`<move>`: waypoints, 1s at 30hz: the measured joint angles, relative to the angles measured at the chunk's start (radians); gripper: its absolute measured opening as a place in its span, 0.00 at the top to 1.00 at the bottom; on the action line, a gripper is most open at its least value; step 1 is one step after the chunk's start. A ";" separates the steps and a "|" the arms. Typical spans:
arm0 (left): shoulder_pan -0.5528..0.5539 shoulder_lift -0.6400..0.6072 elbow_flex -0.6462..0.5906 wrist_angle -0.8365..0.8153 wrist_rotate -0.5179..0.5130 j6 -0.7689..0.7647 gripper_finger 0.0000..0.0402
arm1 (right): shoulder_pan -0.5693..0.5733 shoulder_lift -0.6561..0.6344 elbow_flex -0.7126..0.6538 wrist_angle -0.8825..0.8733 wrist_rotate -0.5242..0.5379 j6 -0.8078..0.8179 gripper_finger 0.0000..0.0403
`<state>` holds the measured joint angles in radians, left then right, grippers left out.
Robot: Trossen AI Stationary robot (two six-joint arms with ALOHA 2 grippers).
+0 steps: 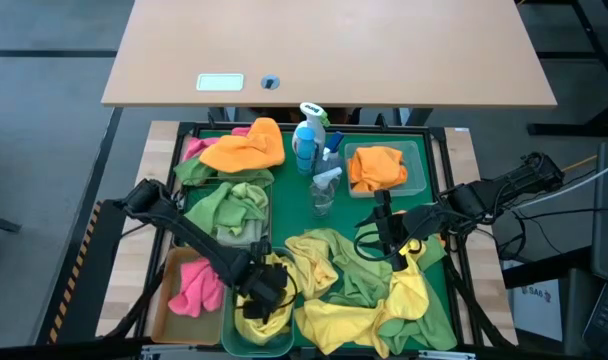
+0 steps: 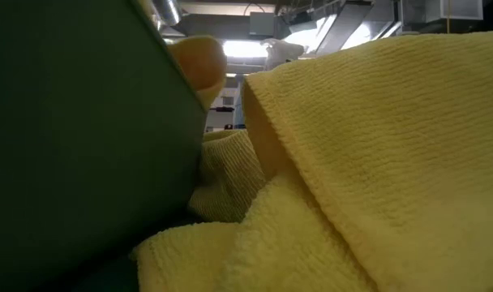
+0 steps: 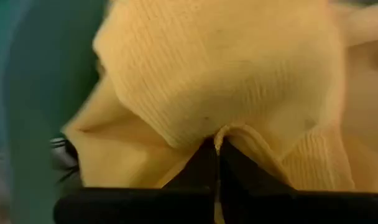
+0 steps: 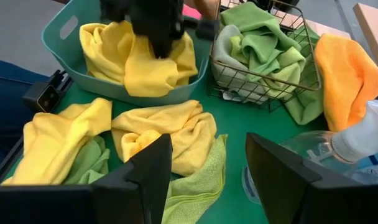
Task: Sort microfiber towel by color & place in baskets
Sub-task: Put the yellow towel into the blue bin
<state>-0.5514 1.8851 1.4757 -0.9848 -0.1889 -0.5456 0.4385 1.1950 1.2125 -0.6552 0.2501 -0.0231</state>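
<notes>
Four baskets: one amber-tan (image 1: 164,300), one teal (image 4: 64,56), one wire-mesh (image 4: 239,84), one clear (image 1: 416,165); one green tray (image 1: 359,215). Three spray bottles, one white-and-green (image 1: 307,140) and two clear (image 1: 324,190); two arms, so two tools, left tool (image 1: 264,290) and right tool (image 1: 394,245). At least three orange towels (image 1: 249,148) (image 1: 376,165), two pink towels (image 1: 197,285) (image 1: 199,145), several yellow towels (image 1: 334,325) and several green towels (image 1: 229,205), too bunched and overlapped for an exact count.
</notes>
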 joint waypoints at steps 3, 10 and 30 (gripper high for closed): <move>0.018 0.000 -0.096 0.091 0.050 0.006 1.00 | 0.000 0.000 0.000 0.000 0.000 0.000 0.50; 0.035 -0.008 -0.181 0.117 -0.008 0.009 1.00 | 0.000 0.000 0.000 0.001 0.000 0.000 0.50; 0.036 0.001 0.027 -0.086 -0.048 0.006 0.78 | 0.000 0.000 0.000 0.002 -0.001 0.000 0.50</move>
<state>-0.5152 1.8862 1.5028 -1.0712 -0.2371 -0.5400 0.4381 1.1954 1.2125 -0.6533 0.2493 -0.0231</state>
